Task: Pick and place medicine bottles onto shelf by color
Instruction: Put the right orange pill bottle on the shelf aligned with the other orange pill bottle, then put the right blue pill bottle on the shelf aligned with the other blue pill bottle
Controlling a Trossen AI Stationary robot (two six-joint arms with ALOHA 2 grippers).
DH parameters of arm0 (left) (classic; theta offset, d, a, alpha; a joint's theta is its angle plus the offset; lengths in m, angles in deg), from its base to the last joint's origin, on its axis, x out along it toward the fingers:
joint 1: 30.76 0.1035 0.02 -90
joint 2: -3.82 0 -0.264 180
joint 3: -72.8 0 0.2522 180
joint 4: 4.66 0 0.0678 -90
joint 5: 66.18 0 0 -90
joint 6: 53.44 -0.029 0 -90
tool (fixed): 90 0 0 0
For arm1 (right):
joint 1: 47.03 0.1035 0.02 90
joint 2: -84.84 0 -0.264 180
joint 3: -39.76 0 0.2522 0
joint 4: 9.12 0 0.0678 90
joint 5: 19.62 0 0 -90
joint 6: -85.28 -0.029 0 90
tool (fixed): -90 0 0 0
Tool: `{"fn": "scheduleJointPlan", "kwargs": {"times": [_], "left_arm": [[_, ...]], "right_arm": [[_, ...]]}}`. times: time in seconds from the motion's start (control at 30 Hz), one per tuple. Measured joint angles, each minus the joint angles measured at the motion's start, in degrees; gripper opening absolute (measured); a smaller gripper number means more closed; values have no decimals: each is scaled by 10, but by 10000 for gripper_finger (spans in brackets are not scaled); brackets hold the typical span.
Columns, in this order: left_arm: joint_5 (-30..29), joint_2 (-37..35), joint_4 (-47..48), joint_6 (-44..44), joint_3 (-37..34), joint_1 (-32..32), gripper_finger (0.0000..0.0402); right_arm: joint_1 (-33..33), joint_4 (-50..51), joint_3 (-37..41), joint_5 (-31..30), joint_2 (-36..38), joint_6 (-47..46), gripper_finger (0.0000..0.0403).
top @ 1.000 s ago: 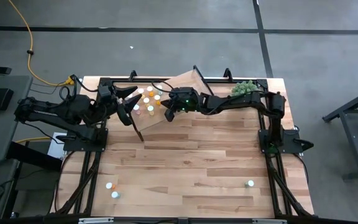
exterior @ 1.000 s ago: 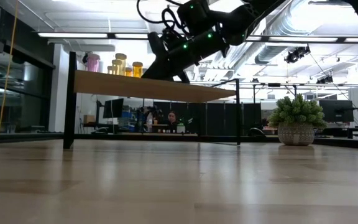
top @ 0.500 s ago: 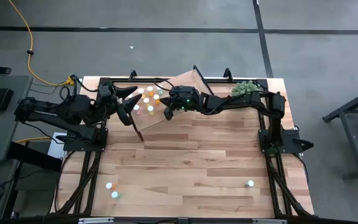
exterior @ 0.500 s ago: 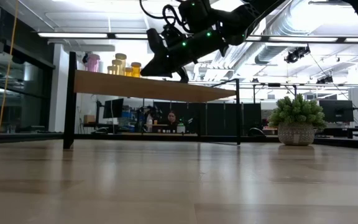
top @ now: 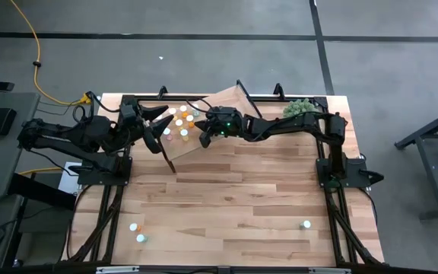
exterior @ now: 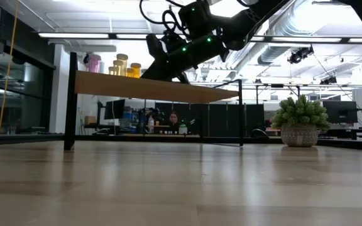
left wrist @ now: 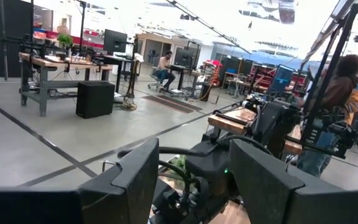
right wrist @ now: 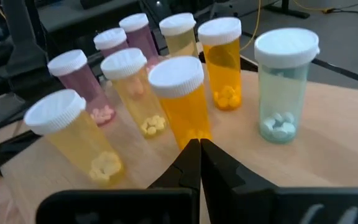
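Note:
The shelf [top: 230,99], a light-wood plank on black legs, stands at the table's far side and also shows in the low view [exterior: 156,88]. Several medicine bottles [top: 181,122] with white caps stand upright on it. In the right wrist view I see orange [right wrist: 179,99], yellow [right wrist: 126,87], pink [right wrist: 79,81] and teal [right wrist: 284,81] ones. My right gripper [right wrist: 199,146] is shut, low over the shelf top, right at the foot of the nearest orange bottle. My left gripper [left wrist: 194,162] is open and empty at the shelf's left end [top: 158,125]. My right gripper's shut fingertips [right wrist: 191,152] point level at the foot of the nearest orange bottle [right wrist: 188,134], which stands upright on the shelf. I cannot tell whether they touch it.
Three more bottles stand on the tabletop near the front edge, two at the left [top: 135,228] and one at the right [top: 306,224]. A fuzzy green plant in a pot [top: 299,108] stands at the far right. A person stands in the room beyond [left wrist: 337,118].
My right gripper has shifted a little toward the table's left over the shelf, staying beside the bottles.

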State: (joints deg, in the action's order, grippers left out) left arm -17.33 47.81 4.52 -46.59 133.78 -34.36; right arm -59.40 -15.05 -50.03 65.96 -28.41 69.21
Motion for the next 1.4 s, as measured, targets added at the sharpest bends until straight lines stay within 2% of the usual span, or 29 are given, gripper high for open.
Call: {"fn": "scheduleJointPlan", "kwargs": {"times": [0.17,0.33,0.57,0.77,0.93,1.03,1.1,1.2,1.3,1.4], "left_arm": [[0,0,0,0,0,0,188],[1,0,0,0,0,0,188],[11,0,0,0,0,0,188],[53,0,6,30,0,0,188],[118,0,41,40,-2,0,188],[139,-3,19,47,-30,-7,188],[139,-7,-28,45,-66,-20,188],[139,-9,-157,41,-137,-37,188],[135,-8,-265,39,-196,-49,188],[130,-8,-295,27,-218,-54,188]], "right_arm": [[0,9,0,15,1,16,0],[-3,124,0,15,43,68,0],[-6,306,0,42,177,136,0],[35,458,6,40,300,153,0],[90,378,144,7,431,65,0],[129,291,246,-12,511,3,0],[157,228,300,-32,556,-31,0],[191,172,349,-72,604,-62,0],[216,159,362,-114,632,-60,0],[227,161,364,-126,643,-47,0]]}}
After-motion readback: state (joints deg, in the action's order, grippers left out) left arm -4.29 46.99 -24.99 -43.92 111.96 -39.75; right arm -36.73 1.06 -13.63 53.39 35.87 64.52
